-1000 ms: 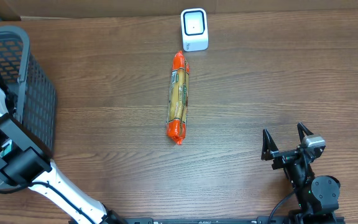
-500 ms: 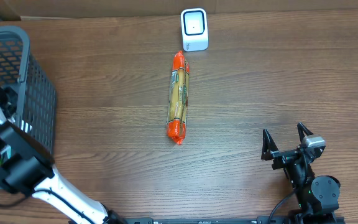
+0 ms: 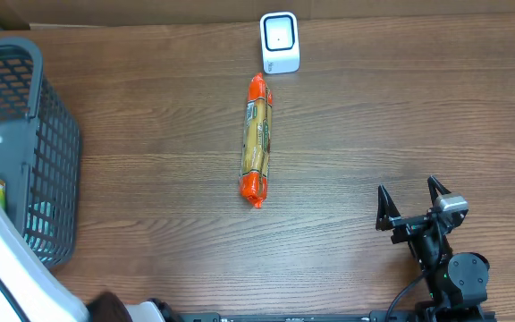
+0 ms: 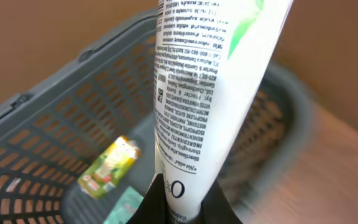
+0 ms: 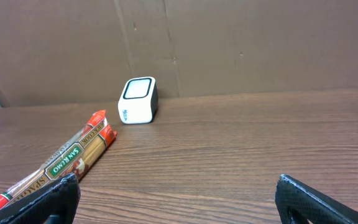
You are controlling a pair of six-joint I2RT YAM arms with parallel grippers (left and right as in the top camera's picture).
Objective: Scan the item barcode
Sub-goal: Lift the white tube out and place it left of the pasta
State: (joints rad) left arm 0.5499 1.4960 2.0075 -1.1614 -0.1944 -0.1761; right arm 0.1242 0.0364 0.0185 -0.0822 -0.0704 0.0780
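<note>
- Your left end effector (image 4: 184, 199) is clamped on a white tube (image 4: 210, 93), well left of the scanner (image 3: 280, 42).
- Your right end effector (image 3: 407, 192) stands apart and empty, well right of the scanner.
- A spaghetti pack (image 3: 257, 139) lies on the tabletop (image 3: 401, 107) just beside the scanner.

**Overhead check: counter (image 3: 374, 116) layout**

I see a spaghetti pack (image 3: 257, 139) lying lengthwise mid-counter, its far end just short of the white scanner (image 3: 280, 42). A grey basket (image 3: 56, 152) sits at the left edge. My right hand (image 3: 406, 186) rests near-right, fingers spread.
</note>
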